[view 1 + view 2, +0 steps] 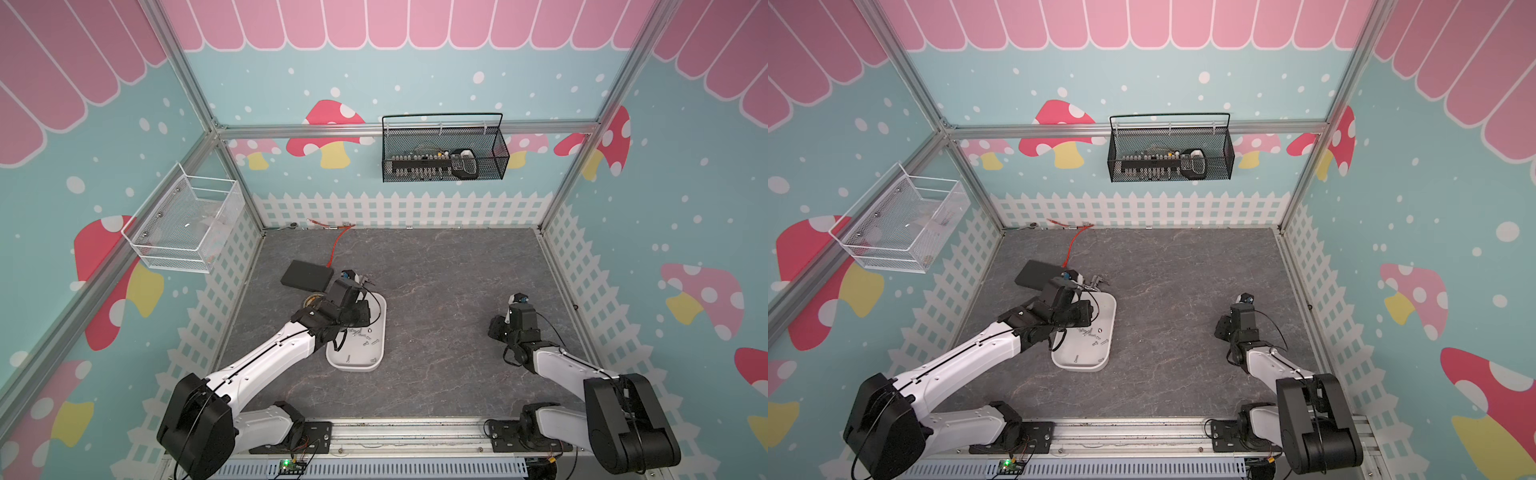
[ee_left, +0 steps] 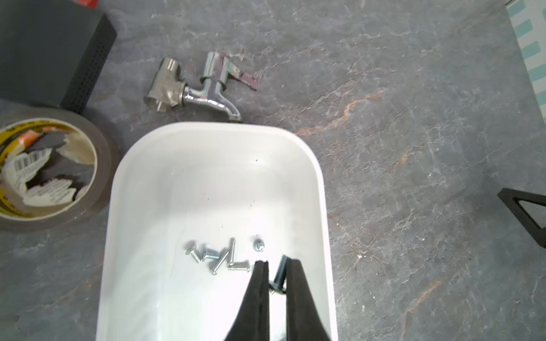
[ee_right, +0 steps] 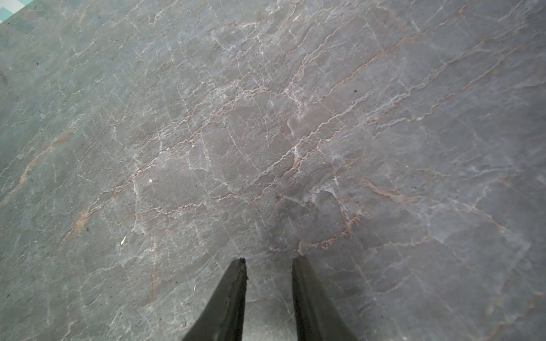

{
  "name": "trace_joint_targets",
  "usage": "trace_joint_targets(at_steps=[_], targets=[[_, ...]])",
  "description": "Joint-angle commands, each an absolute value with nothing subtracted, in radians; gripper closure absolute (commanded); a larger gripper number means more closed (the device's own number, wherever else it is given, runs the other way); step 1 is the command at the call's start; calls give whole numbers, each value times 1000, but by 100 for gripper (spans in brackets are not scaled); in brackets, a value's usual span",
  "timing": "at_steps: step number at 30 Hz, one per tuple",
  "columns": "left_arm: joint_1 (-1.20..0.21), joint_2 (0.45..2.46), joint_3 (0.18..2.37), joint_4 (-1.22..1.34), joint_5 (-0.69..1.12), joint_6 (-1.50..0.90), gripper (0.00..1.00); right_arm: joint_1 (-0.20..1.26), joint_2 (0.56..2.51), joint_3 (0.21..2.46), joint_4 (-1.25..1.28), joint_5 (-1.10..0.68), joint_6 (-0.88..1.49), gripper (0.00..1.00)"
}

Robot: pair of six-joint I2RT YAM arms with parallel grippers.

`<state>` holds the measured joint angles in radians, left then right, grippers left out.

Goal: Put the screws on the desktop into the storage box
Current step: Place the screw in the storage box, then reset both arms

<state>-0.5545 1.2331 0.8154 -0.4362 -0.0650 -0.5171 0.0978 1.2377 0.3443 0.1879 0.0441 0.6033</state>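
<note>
My left pincer [image 2: 276, 264] is clenched on one screw [image 2: 280, 273], dark in the shadow between my two fingers, above the floor of the one white storage box [image 2: 212, 127]. Just past my tips, six loose screws [image 2: 220, 259] cluster on the box floor: five lie flat and one seems to stand on end. In a top view two more screws [image 1: 348, 356] lie apart from that cluster, nearer the box's near end.

Outside the box, on the grey veined surface [image 2: 413, 147], are three things: one chrome tap [image 2: 206, 91] with its spout at the far rim, one roll of tape [image 2: 44, 171] just beside the box, and one flat black box [image 2: 50, 50] beyond the tape.

My right pincer [image 3: 269, 261] is released, nothing between its two fingers, over bare surface well apart from the storage box.
</note>
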Motion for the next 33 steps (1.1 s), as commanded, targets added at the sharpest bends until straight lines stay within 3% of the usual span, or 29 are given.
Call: trace_joint_targets(at_steps=[1,2,3,5,6,10,17,23,28,33], targets=[[-553,1237,817,-369,-52,-540,100,95,1245,345,202,49,595,68],[-549,1244,821,-371,-63,-543,98,95,1243,344,202,49,595,68],[-543,1247,821,-369,-63,-546,86,94,1243,344,202,49,596,68],[-532,1245,821,-365,-72,-558,49,94,1243,344,202,49,596,67],[-527,1233,817,-357,-79,-564,37,94,1241,343,202,49,597,67],[-500,1161,789,-325,-107,-572,12,95,1243,344,202,49,595,65],[-432,980,709,-260,-275,-594,9,94,1199,340,202,52,589,63],[-340,807,541,-89,-409,-602,10,95,984,349,178,95,564,61],[-303,759,384,99,-554,-538,10,95,820,293,316,197,434,60],[-239,747,205,386,-557,-390,8,95,808,176,576,280,193,51]])
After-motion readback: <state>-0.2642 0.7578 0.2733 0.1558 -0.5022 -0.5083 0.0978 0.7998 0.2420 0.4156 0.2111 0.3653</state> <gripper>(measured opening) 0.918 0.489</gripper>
